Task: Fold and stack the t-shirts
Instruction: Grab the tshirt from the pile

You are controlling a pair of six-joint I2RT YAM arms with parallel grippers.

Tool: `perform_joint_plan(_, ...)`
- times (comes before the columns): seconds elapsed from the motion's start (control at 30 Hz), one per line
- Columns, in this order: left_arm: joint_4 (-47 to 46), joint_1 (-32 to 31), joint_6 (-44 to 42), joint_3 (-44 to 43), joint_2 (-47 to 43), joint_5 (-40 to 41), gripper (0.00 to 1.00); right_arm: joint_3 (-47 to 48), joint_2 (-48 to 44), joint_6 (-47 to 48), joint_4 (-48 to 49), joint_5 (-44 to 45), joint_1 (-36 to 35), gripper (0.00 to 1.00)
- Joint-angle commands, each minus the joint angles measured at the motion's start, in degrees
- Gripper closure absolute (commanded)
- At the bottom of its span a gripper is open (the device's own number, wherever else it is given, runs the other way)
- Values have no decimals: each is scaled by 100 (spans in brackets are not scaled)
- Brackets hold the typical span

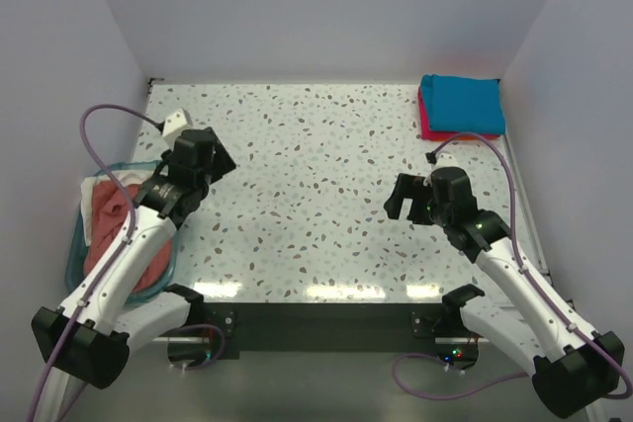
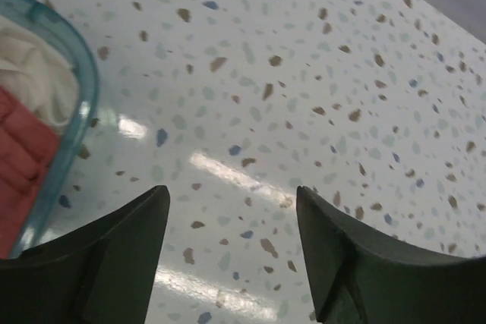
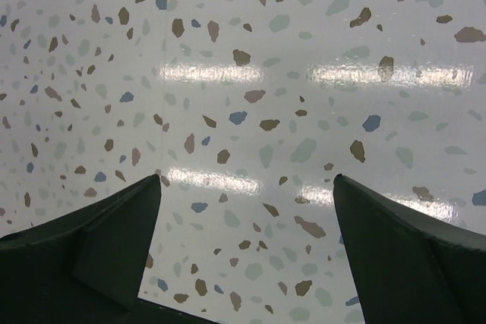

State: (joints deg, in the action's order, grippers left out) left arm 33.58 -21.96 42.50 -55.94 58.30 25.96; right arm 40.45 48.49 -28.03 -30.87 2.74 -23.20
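Now: left gripper (image 2: 231,196) and right gripper (image 3: 247,180) empty, jaws apart; teal t-shirt (image 1: 462,103) folded atop pink-red t-shirt (image 1: 426,128), far right; brick-red t-shirt (image 1: 107,212) and cream t-shirt (image 2: 30,73) crumpled in bin (image 2: 80,104), near left; limp, light cloth, probably best pinched at a shoulder seam.

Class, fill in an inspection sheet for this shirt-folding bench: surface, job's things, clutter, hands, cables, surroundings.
Surface: speckled table, glare patches near the front.
Job's things: teal shirt folded on a pink-red shirt, far right corner; brick-red shirt and cream shirt unfolded in the bin, left edge.
Clutter: nothing seen.
Hands: left hand open, beside the bin; right hand open over the table; both hold nothing.
Cables: left cable and right cable, purple, looping off the arms.
Surroundings: plain pale walls.
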Motion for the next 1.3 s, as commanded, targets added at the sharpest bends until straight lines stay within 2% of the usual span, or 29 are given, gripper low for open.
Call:
perform_joint_plan(0.0, 1193, 577, 600, -443, 216, 1323, 22, 7, -15, 26, 134, -151, -9, 1)
perform_joint_plan(0.03, 1447, 726, 723, -470, 269, 1612, 19, -19, -15, 35, 152, -151, -9, 1)
perform_joint_plan(0.07, 1501, 1137, 838, -453, 287, 1649, 17, -19, -24, 35, 160, -151, -26, 1)
perform_joint_plan(0.13, 1485, 1674, 953, -304, 313, 1344, 15, -28, -32, 26, 178, -160, -70, 1)
perform_joint_plan(0.17, 1450, 2190, 970, -251, 339, 1185, 14, -28, -41, 35, 169, -151, -88, 1)
perform_joint_plan(0.27, 1221, 3176, 953, 83, 453, 947, 14, -28, -33, 26, 161, -160, -149, 1)
perform_joint_plan(0.37, 1168, 3775, 1101, 355, 743, 999, 14, -28, -32, 35, 161, -186, -176, 1)
perform_joint_plan(0.47, 923, 4119, 1199, 742, 1068, 1008, 14, -19, 3, 26, 160, -213, -211, 1)
perform_joint_plan(0.63, 659, 4340, 1357, 1076, 1867, 797, 18, -54, 55, 17, 205, -265, -246, 1)
perform_joint_plan(0.73, 492, 4410, 1331, 1094, 2123, 709, 31, -54, 73, 26, 187, -265, -246, 1)
perform_joint_plan(0.8, 395, 4419, 1243, 1103, 2185, 692, 44, -46, 99, 43, 178, -266, -246, 1)
perform_joint_plan(0.83, 403, 4428, 1226, 1060, 2246, 683, 51, -37, 108, 43, 178, -266, -255, 1)
perform_joint_plan(0.87, 412, 4437, 1130, 1007, 2264, 648, 65, -28, 117, 35, 169, -283, -246, 1)
perform_joint_plan(0.93, 508, 4437, 1050, 867, 2186, 656, 77, -11, 134, 43, 161, -406, -246, 1)
perform_joint_plan(0.97, 552, 4437, 945, 787, 2124, 665, 92, -10, 126, 43, 152, -424, -246, 1)
perform_joint_plan(1.0, 570, 4437, 857, 726, 2028, 674, 100, -10, 134, 52, 160, -441, -246, 1)
perform_joint_plan(1.27, 676, 4437, 23, -21, 517, 552, 100, 16, 213, 52, 187, -503, -246, 1)
